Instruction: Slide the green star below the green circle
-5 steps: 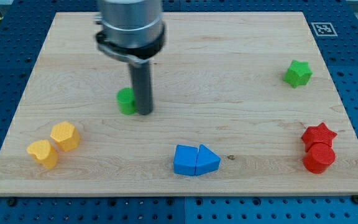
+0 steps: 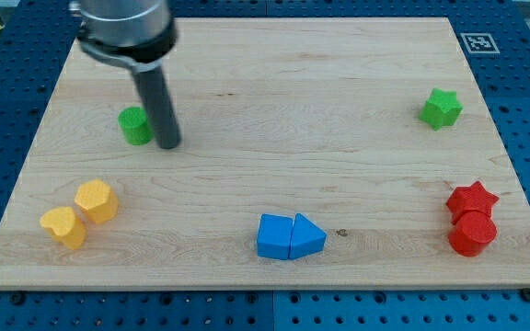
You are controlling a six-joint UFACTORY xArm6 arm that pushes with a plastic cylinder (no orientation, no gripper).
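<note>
The green star (image 2: 441,108) lies on the wooden board at the view's right, upper part. The green circle (image 2: 135,125) sits at the view's left, upper part, partly hidden by my rod. My tip (image 2: 168,144) rests on the board just right of the green circle, touching or nearly touching it. The star is far from both the tip and the circle.
A yellow heart (image 2: 63,227) and a yellow hexagon (image 2: 96,200) sit at the lower left. A blue cube (image 2: 273,236) and a blue triangle (image 2: 307,237) touch at the bottom middle. A red star (image 2: 472,197) and a red cylinder (image 2: 472,233) sit at the lower right.
My tip has moved left and slightly up, and the green circle has moved left and slightly up with it. The green star has not moved.
</note>
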